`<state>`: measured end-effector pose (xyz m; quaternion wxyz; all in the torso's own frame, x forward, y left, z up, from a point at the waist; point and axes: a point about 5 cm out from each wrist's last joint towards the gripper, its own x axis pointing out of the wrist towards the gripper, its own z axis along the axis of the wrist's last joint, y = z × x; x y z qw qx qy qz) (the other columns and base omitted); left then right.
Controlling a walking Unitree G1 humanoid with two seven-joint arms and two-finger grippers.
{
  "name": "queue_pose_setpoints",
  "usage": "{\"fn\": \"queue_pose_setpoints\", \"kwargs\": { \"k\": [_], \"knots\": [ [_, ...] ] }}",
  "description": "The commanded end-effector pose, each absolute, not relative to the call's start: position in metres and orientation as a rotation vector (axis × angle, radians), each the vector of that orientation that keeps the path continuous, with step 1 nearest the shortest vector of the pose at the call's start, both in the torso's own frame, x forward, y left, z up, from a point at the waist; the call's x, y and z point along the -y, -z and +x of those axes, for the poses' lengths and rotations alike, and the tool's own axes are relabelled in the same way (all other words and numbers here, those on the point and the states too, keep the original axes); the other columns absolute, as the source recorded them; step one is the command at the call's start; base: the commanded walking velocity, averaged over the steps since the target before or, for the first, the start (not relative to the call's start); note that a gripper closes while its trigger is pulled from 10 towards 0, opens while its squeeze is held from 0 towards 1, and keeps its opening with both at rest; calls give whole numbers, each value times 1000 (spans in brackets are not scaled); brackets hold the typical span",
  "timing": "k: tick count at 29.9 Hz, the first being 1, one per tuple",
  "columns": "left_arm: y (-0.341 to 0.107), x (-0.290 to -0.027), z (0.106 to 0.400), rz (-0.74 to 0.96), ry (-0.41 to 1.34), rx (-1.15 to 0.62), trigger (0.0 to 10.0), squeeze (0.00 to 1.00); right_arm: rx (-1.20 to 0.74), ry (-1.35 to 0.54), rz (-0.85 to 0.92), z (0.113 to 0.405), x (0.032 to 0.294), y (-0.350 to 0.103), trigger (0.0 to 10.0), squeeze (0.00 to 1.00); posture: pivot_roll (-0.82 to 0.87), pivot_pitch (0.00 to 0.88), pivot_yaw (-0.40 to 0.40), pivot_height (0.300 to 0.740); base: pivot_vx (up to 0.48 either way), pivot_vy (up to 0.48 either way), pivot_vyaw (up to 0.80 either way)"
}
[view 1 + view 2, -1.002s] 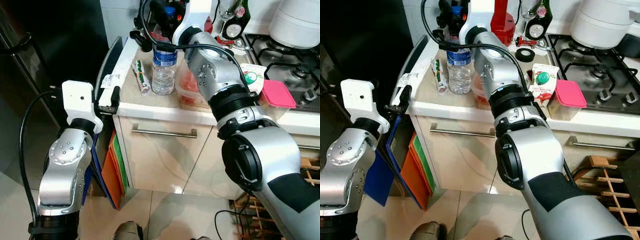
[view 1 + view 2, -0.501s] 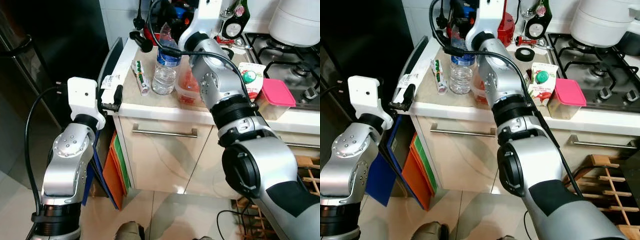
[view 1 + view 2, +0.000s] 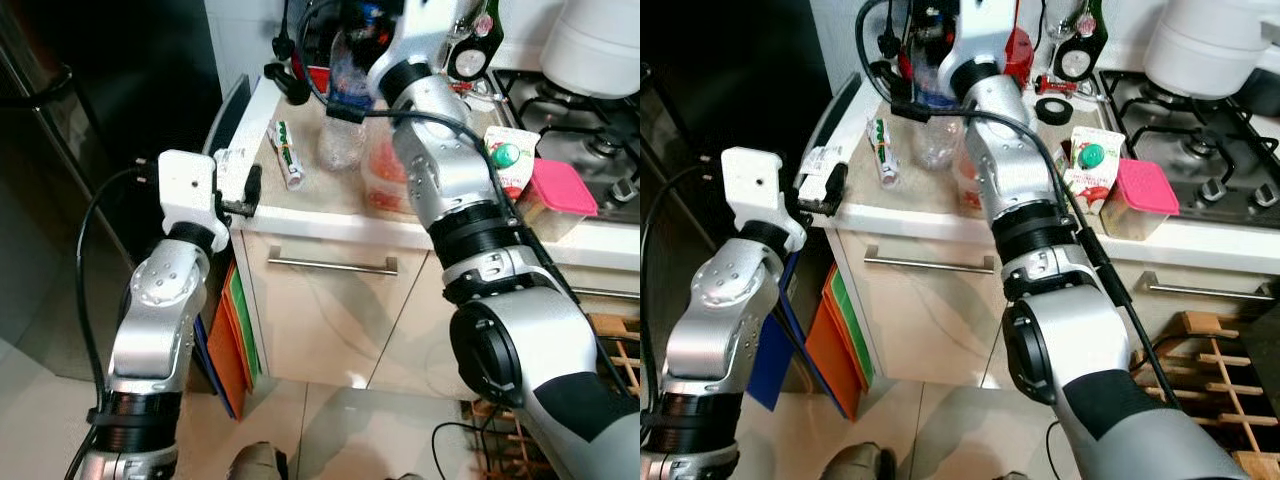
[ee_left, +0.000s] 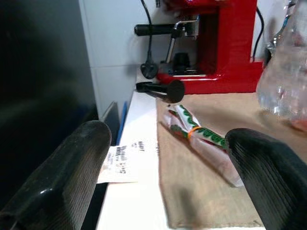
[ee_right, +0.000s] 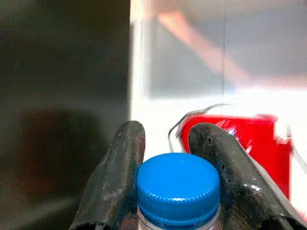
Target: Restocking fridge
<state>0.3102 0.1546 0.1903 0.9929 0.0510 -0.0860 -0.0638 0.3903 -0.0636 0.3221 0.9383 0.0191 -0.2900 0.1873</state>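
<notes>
A clear water bottle (image 3: pixel 344 118) with a blue cap (image 5: pixel 178 186) hangs tilted just above the beige counter (image 3: pixel 300 205). My right gripper (image 5: pixel 168 140) is shut on its neck, right under the cap. My left gripper (image 3: pixel 249 190) is open at the counter's left edge with nothing between its fingers (image 4: pixel 72 167). It faces a green-and-white wrapped tube (image 4: pixel 201 136) and a paper receipt (image 4: pixel 122 160). The dark fridge (image 3: pixel 100 90) stands to the left of the counter.
On the counter are a tub of red food (image 3: pixel 385 178), a carton with a green cap (image 3: pixel 508 163) and a pink-lidded box (image 3: pixel 563 190). A red coffee machine (image 4: pixel 216 48) stands at the back, and a gas hob (image 3: pixel 590 125) lies to the right. Folded coloured bags (image 3: pixel 232 330) stand beside the cabinet.
The right gripper has lifted the bottle off the counter and tilted it. The left arm has moved closer to the counter's edge.
</notes>
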Motion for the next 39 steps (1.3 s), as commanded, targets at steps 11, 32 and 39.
{"fn": "queue_pose_setpoints", "kwargs": {
  "k": [11, 32, 39],
  "knots": [
    [-194, -136, 328, 119, 166, 239, 10000, 0, 1048, -124, -240, 344, 114, -358, 0, 0, 46, 0, -30, 732, 0, 0, 0],
    [-190, -127, 335, 125, 159, 284, 10000, 0, 1138, 8, -465, 326, 114, -341, 10000, 0, 30, 0, -36, 732, 0, 0, 0],
    [-188, -129, 335, 104, 153, 279, 10000, 0, 1115, 9, -464, 328, 111, -336, 10000, 0, 36, 0, -37, 732, 0, 0, 0]
  ]
}}
